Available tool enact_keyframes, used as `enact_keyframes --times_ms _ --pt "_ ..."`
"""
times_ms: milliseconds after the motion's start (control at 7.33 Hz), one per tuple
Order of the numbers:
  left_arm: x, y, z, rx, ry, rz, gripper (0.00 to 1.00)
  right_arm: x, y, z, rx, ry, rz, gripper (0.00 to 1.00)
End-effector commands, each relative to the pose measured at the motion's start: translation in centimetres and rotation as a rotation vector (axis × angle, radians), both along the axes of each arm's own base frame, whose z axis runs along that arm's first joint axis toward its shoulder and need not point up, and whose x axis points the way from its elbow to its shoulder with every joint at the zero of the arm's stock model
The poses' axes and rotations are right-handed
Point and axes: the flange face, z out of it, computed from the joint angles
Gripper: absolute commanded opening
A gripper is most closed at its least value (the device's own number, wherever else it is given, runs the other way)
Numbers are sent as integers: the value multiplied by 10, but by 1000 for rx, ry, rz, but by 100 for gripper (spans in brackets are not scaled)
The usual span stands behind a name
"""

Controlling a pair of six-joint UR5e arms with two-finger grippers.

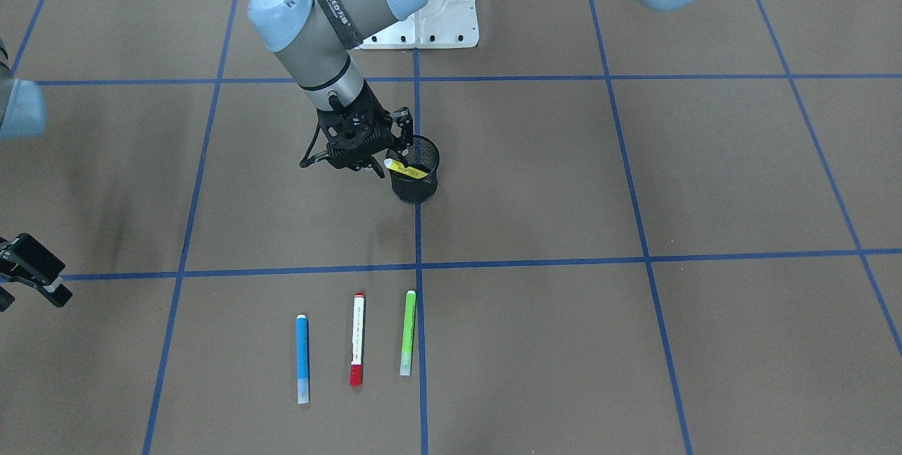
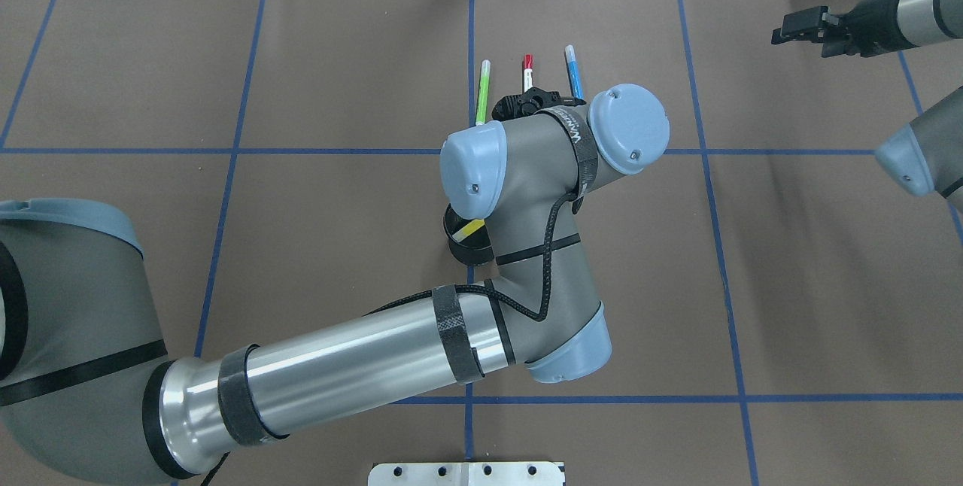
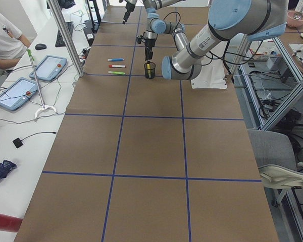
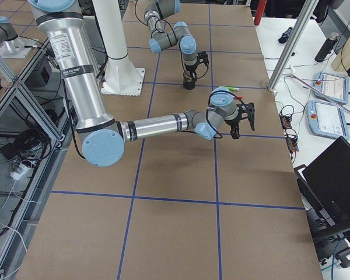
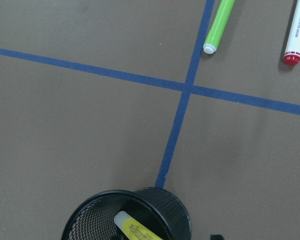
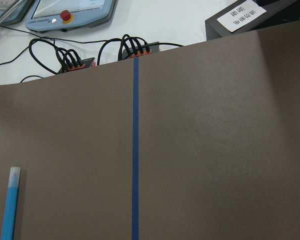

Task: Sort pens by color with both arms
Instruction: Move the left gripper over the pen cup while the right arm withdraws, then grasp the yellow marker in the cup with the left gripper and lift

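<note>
Pincers first. Left gripper [image 1: 370,159]: hung tilted just beside the black mesh cup [image 1: 416,187], at its left in the front-facing view, jaws seemingly spread, clamped on nothing. Yellow pen [image 1: 409,171]: leaned inside that cup, pale end poking over the rim toward the gripper, touched by no finger as far as could be seen. Cup: stood upright on a blue tape line [image 1: 418,244] of the brown table [image 1: 564,173], near its middle.

Right gripper [image 1: 53,284]: hovered well off at the right side of the table, far from the cup, jaws apart and empty.

Farther out, beyond the cup from the robot: three pens flat on the table, parallel, side by side, none touching. Left to right in the overhead view: green pen [image 1: 408,333], white pen with red cap and end [image 1: 357,339], blue pen [image 1: 302,358]. Green one: lay along the same tape line, just at its edge. Blue one: reached a little farther from the robot than the other two.

Left arm [image 2: 361,366]: stretched from the near left across the table's middle, wrist bent over the cup, hiding the near ends of the pens from overhead. Right arm [image 4: 157,125]: extended low over the table. White base mount [image 1: 437,18]: sat at the robot's edge, on the tape line.
</note>
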Motion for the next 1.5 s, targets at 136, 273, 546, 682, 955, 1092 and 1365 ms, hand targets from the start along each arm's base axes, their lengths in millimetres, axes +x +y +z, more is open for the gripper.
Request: enact_keyframes --times_ms 136,273,546,682,955,1092,1365 --pt "-1 -1 3 4 -6 -2 42 1 1 3 -2 4 4 100" --pt "0 -1 5 5 -10 -4 41 1 1 4 -3 4 4 100" --pt "-1 -1 4 3 -9 -6 10 0 1 4 -2 6 3 100" --pt "-3 0 -2 6 -1 -6 0 -1 1 3 -1 5 3 100" --pt "-12 1 -13 14 14 -9 0 -2 -1 -1 5 3 5 100" --pt "-26 -2 -20 22 26 -17 0 -2 -2 -2 6 3 6 100" --pt "-38 -3 -26 33 35 -13 41 -3 -2 -3 7 5 7 100"
